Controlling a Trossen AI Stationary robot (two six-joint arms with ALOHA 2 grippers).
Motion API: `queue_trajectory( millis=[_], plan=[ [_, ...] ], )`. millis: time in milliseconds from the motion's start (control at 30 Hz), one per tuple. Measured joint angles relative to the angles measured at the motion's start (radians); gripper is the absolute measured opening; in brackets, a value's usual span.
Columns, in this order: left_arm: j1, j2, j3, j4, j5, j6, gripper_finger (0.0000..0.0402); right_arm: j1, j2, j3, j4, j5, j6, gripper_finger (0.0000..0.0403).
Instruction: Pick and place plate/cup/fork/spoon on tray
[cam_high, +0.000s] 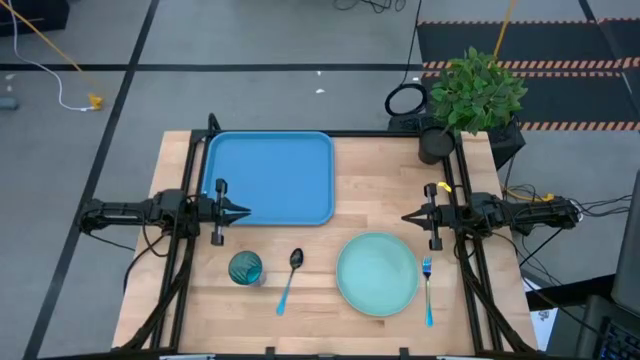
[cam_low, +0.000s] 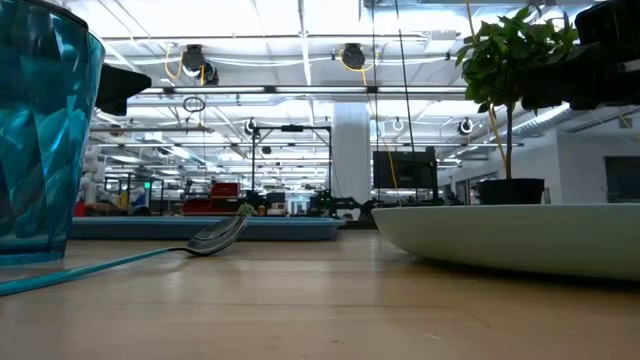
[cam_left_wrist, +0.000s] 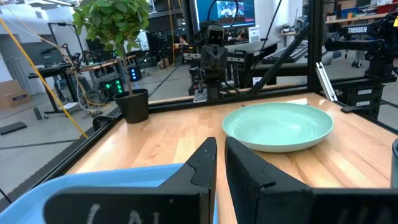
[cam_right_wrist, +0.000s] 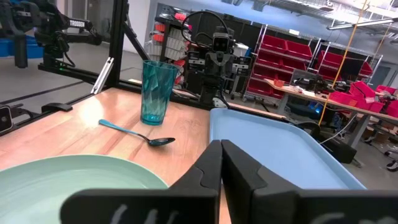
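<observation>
Tray (cam_high: 270, 178) is lying bare, with plate (cam_high: 377, 273), cup (cam_high: 245, 268), spoon (cam_high: 290, 277) and fork (cam_high: 427, 288) all sitting off it on the table, while left gripper (cam_high: 244, 211) at its edge and right gripper (cam_high: 408, 216) are both waiting, fingers pressed together.

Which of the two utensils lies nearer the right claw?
The fork, with the bright blue handle: it lies just right of the plate, close below the right claw. The spoon lies left of the plate, beside the cup.

cup (cam_low: 40, 130) cut off at the low view's edge, fork (cam_high: 427, 290) tines too small to make out, plate (cam_right_wrist: 74, 180) cropped in the right wrist view
</observation>
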Motion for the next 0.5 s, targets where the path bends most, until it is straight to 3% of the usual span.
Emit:
queue_trajectory(
  millis=[500],
  plan=[
    [0.000,0.000,0.000,0.000,0.000,0.010,0.0037,0.000,0.000,0.000,0.000,0.000,0.000,0.0000]
  ],
)
